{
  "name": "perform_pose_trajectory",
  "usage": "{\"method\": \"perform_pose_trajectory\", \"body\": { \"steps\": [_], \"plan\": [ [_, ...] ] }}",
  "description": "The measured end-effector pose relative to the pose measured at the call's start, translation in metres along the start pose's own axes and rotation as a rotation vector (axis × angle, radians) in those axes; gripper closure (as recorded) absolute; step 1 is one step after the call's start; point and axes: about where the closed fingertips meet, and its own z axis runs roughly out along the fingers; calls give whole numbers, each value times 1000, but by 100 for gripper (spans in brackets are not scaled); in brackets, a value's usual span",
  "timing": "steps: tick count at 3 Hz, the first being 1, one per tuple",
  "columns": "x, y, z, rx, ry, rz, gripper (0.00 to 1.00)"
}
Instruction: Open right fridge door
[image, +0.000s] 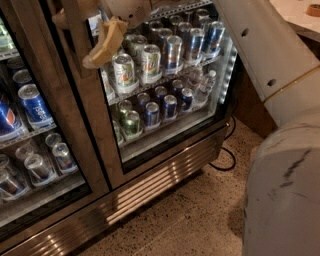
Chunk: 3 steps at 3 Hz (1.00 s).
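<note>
The right fridge door (165, 145) is a steel-framed glass door with shelves of cans behind it, and it stands closed. Its vertical steel bar handle (79, 35) runs along the door's left edge at the top of the camera view. My gripper (82, 32) is at the top left, with one tan finger (106, 42) to the right of the bar and the other to its left. The gripper is wide open, not shut on the handle. My white arm (265, 50) reaches in from the right.
The left glass door (30, 150) shows blue Pepsi cans (32, 105). A steel grille (150, 187) runs along the fridge's base. A black cord (226, 159) lies on the speckled floor by the fridge's right corner. My white body (285, 195) fills the lower right. A counter edge (300, 17) is at the top right.
</note>
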Motion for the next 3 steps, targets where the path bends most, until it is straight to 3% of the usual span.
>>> {"method": "perform_pose_trajectory", "body": {
  "steps": [3],
  "plan": [
    [-6,12,-3,0,0,0,0]
  ]
}}
